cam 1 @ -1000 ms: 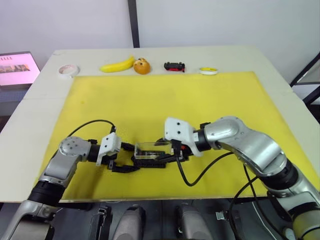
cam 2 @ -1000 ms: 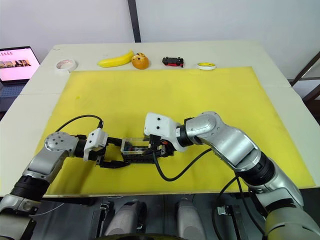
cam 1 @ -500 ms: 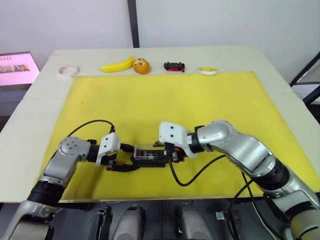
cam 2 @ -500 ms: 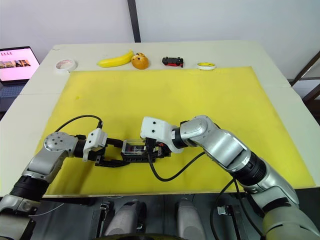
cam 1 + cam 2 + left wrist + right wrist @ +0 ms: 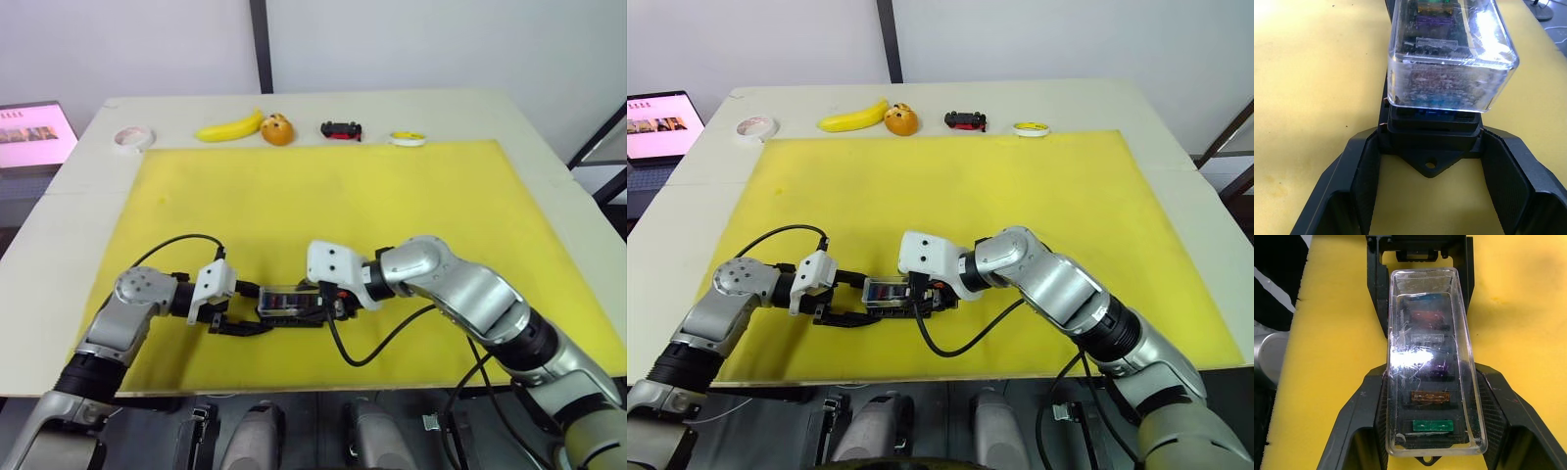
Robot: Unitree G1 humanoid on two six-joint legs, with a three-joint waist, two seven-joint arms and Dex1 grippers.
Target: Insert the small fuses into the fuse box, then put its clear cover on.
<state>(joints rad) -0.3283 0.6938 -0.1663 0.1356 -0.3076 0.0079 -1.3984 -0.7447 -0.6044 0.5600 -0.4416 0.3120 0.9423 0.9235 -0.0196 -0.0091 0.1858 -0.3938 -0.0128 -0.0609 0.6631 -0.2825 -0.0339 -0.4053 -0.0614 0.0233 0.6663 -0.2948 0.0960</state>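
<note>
Down near the front edge of the yellow mat (image 5: 323, 196), the fuse box (image 5: 1432, 128) lies lengthwise between the 2 grippers, with the clear cover (image 5: 1431, 362) sitting on top of it. Through the cover the small fuses (image 5: 1430, 396) show seated in their slots: green, amber, purple, a pale one, a reddish one and a blue one. The left gripper (image 5: 1431, 191) has its 2 black fingers spread just wide enough to bracket one end of the box, the pads against its sides. The right gripper (image 5: 1429, 401) brackets the opposite end in the same way, its fingers close along both sides of the box and cover; whether they press on the cover itself I cannot tell. The mat lies on the desk (image 5: 549, 166), and along the desk's far edge, well apart from the work, sit a tape roll (image 5: 132, 138), a banana (image 5: 230, 127), an orange (image 5: 278, 129), a toy car (image 5: 341, 129) and a small yellow disc (image 5: 408, 139).
</note>
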